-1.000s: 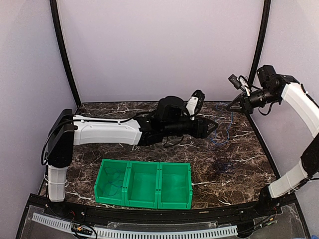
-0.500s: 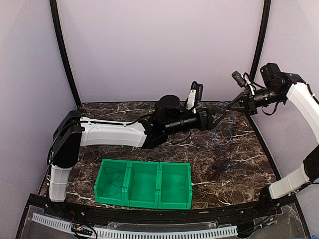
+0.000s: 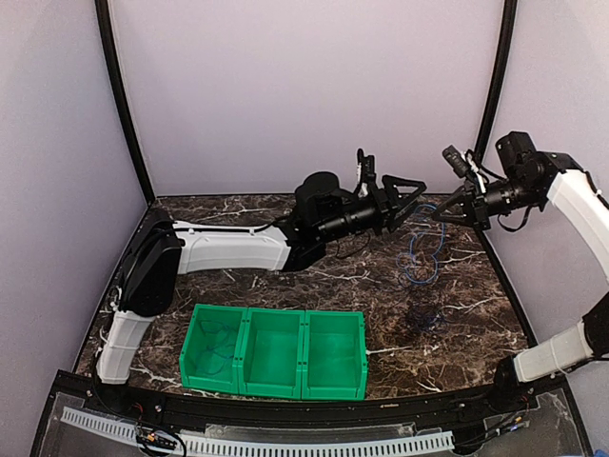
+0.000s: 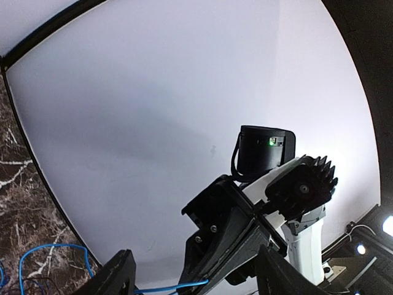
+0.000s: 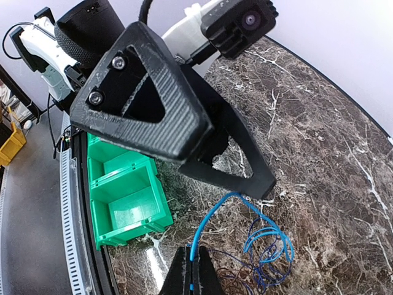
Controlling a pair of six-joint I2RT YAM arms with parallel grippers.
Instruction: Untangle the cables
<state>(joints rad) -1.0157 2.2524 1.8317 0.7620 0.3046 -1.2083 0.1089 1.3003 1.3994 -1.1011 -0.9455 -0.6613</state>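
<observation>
My right gripper (image 3: 439,215) (image 5: 194,271) is shut on the bright blue cable (image 5: 216,215) and holds it above the table. From there the cable arcs up past the tip of my left gripper's lower finger (image 5: 242,161), then drops into loops (image 3: 420,255) on the marble. Thin dark cables (image 5: 245,265) lie tangled with those loops, and more dark cable (image 3: 425,317) lies nearer the front. My left gripper (image 3: 409,200) (image 4: 196,278) is raised and open right beside the right one, with nothing between its fingers. In the left wrist view the blue cable (image 4: 178,286) leaves the right gripper's tip.
A row of three green bins (image 3: 274,352) (image 5: 123,190) stands near the table's front, left of the cables. Walls enclose the back and both sides. The left arm (image 3: 228,249) stretches across the middle of the marble table (image 3: 476,286).
My left gripper has risen higher, swung right toward the right gripper and opened wider. The right gripper has shifted slightly, still holding the blue cable.
</observation>
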